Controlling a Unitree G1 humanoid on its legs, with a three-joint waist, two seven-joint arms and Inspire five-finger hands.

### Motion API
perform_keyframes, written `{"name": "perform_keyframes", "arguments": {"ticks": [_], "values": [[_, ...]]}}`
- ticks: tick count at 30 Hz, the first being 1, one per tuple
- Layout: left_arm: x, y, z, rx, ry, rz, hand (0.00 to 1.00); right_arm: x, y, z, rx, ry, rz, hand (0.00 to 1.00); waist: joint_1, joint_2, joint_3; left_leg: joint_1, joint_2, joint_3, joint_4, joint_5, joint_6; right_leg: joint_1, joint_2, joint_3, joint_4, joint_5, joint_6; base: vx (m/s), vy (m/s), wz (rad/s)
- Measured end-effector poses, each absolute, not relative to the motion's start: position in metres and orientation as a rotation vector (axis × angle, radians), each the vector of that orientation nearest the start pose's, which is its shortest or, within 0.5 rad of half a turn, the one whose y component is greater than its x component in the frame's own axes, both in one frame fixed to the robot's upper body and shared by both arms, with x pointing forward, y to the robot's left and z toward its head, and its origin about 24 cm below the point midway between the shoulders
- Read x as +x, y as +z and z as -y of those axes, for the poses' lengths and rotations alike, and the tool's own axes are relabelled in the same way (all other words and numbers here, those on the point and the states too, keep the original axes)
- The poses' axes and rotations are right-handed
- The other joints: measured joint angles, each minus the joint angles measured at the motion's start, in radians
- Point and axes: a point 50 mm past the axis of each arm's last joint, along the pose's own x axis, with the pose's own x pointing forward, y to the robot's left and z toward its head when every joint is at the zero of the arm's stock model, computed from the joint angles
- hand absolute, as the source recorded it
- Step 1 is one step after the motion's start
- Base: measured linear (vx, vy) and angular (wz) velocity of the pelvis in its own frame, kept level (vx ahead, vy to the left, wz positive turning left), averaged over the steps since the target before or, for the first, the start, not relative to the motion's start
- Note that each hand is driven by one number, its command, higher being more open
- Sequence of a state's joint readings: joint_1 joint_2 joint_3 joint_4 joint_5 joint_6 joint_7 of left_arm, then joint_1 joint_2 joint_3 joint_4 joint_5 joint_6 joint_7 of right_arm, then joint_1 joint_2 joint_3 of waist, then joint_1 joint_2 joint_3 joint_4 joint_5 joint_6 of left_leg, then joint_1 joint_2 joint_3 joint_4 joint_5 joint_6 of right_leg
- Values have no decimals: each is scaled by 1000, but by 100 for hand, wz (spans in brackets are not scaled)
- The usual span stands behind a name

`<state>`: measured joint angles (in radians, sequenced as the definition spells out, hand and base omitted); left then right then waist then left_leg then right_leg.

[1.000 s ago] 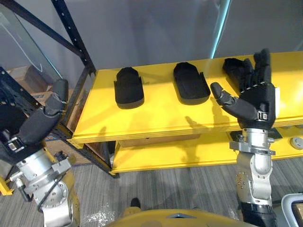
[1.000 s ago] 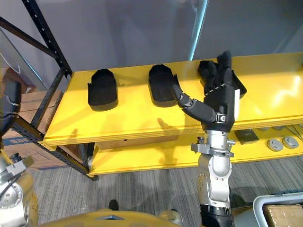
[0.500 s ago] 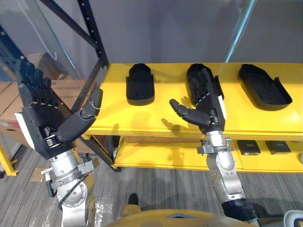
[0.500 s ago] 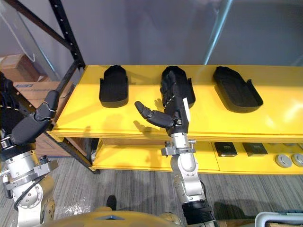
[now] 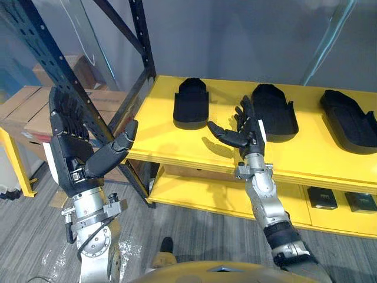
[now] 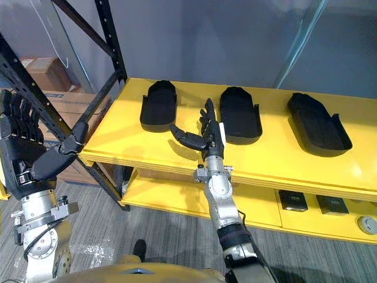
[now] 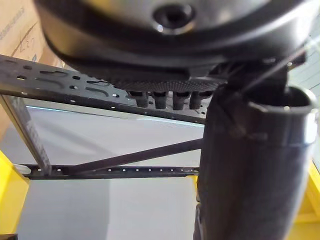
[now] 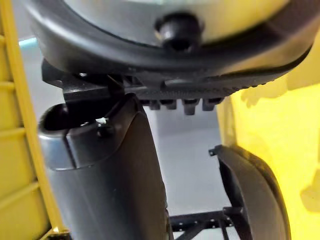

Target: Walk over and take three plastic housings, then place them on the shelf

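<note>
Three black plastic housings lie in a row on the yellow shelf [image 5: 177,144]: the left one [image 5: 191,103], the middle one [image 5: 273,112] and the right one [image 5: 352,125]. My right hand [image 5: 244,131] is open and empty, stretched out over the shelf's front between the left and middle housings, touching neither. In the right wrist view its thumb [image 8: 110,165] sticks out and a housing's edge [image 8: 255,190] shows beyond it. My left hand [image 5: 73,150] is open and empty, raised left of the shelf beside the black rack upright [image 5: 88,112].
Black rack posts and a diagonal brace [image 5: 141,44] stand at the shelf's left end. Cardboard boxes [image 5: 29,112] sit behind them. The lower yellow shelf [image 5: 194,194] carries small dark square parts [image 5: 323,198] and a round part [image 6: 368,224]. Grey floor lies in front.
The camera has shifted left along the shelf. My right hand, open all along, now reaches out between the left and middle housings instead of by the right one. My left hand has come down.
</note>
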<state>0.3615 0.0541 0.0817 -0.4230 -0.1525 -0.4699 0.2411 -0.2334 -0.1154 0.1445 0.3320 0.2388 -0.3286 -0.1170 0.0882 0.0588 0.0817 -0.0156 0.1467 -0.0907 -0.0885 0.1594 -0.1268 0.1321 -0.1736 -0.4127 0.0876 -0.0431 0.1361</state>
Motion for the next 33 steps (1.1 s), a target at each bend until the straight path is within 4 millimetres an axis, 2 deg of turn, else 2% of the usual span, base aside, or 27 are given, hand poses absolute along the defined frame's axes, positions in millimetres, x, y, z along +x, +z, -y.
{"name": "perform_keyframes", "arguments": {"ticks": [3,7,12,21,33], "values": [[164,109,-207,-108,386,552,100,298,54,136,82,46,177,100,19,1,0,-1,0,-3,0,-7,14,12,0,-20,1,-9,-4,-61,-32,14],[164,109,-209,-113,393,547,100,306,51,134,49,75,154,100,19,2,0,-16,1,2,0,3,27,14,-2,-48,3,-12,1,-41,-11,23],[164,108,-208,-107,379,537,100,315,46,133,28,103,105,100,43,2,0,-16,0,1,0,8,33,21,-6,-63,19,-21,0,-13,-15,10],[162,108,-215,-103,408,543,100,321,45,143,-16,106,83,100,46,4,1,-28,-8,-3,0,19,28,17,-17,-85,37,-36,4,-2,-13,8],[162,108,-215,-99,417,543,100,324,46,144,-54,62,82,100,44,6,16,-27,-15,1,0,17,34,7,-31,-81,61,-46,8,-11,-4,0]]}}
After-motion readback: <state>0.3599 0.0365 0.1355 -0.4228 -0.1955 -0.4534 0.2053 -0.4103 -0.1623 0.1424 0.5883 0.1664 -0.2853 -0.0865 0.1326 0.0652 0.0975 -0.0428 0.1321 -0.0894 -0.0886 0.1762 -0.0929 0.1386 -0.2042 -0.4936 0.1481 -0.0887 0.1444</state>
